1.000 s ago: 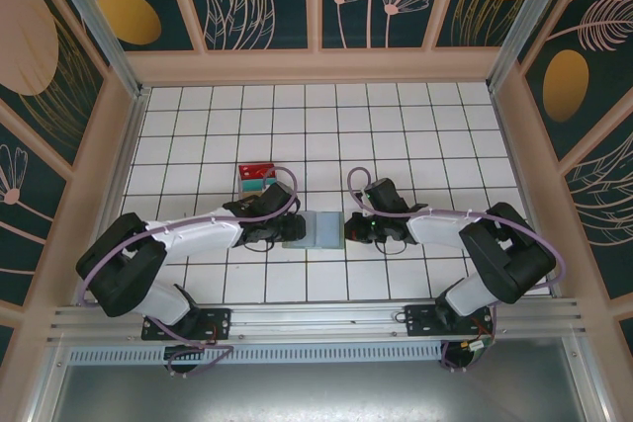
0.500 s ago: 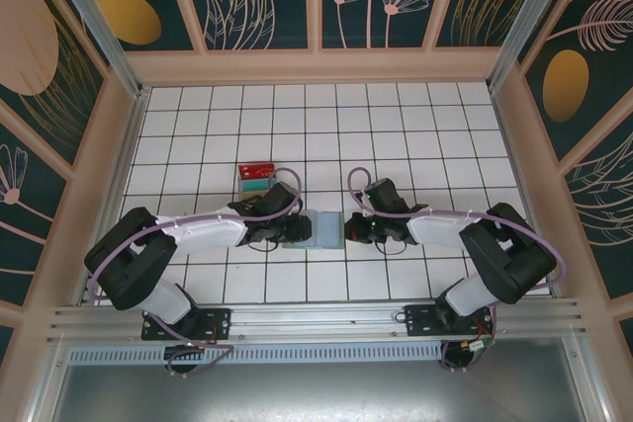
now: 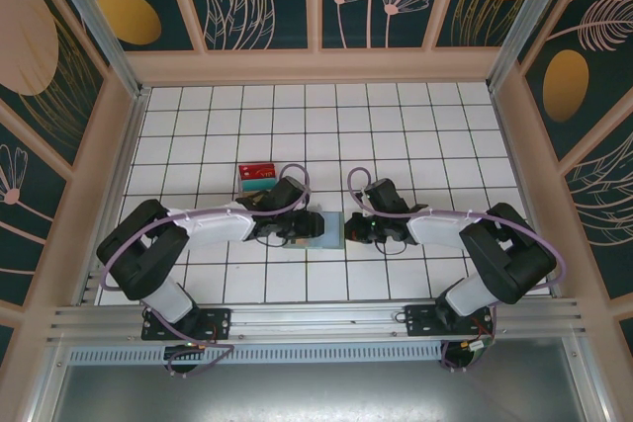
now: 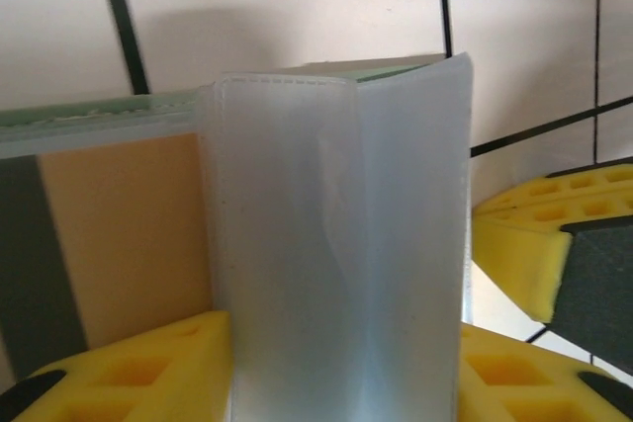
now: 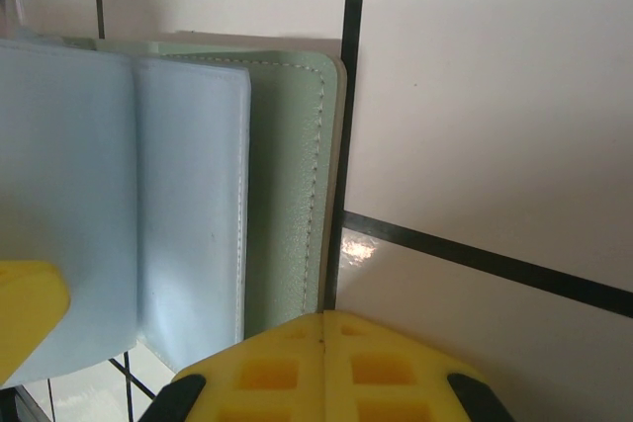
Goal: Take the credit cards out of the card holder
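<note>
The card holder [image 3: 328, 229] lies open on the tiles between both arms, grey-green outside [image 5: 292, 195] and light blue inside. In the left wrist view one pale blue inner flap [image 4: 336, 244] stands up, and it covers the gap between the spread yellow fingers of my left gripper [image 4: 346, 382]. A tan credit card [image 4: 129, 234] shows in the pocket left of that flap. My left gripper [image 3: 302, 227] hovers over the holder's left half. My right gripper [image 5: 321, 321] is shut, its tips resting at the holder's right green edge [image 3: 342, 230].
A red card [image 3: 259, 169] and a teal card [image 3: 259, 184] lie stacked on the tiles behind the left arm. The right gripper's yellow fingers [image 4: 539, 244] sit close to the flap's right side. Walls ring the tiled floor.
The left arm has reached further right over the holder, and its fingers have spread somewhat. The right arm and the stacked cards have stayed put.
</note>
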Available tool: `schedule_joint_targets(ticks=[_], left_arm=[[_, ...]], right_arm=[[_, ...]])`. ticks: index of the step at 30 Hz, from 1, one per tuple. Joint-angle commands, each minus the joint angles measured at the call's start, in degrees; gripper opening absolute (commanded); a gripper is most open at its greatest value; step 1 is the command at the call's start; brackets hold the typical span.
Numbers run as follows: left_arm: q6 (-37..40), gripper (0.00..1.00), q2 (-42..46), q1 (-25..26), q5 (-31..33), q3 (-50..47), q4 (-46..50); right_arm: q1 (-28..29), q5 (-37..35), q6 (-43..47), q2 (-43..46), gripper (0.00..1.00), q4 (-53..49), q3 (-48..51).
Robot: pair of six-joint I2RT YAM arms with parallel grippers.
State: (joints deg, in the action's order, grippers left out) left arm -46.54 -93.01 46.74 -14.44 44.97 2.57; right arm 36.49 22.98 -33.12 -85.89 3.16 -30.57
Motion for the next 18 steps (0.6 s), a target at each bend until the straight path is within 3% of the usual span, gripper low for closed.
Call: schedule_joint_targets(ticks=[1, 11, 18], left_arm=[[1.3, 0.49, -1.7, 0.5, -4.6, 2.5, -2.8], [2.2, 0.47, -0.8, 1.2, -9.6, 5.8, -5.8], [2.8, 0.47, 6.0, 1.1, -1.9, 5.5, -1.1]], right_arm=[[1.1, -1.1, 0.1, -1.2, 0.0, -0.5, 1.0], [0.5, -1.6, 0.1, -1.3, 0.0, -0.5, 0.8], [0.1, -1.2, 0.3, -1.8, 0.0, -0.4, 0.6]])
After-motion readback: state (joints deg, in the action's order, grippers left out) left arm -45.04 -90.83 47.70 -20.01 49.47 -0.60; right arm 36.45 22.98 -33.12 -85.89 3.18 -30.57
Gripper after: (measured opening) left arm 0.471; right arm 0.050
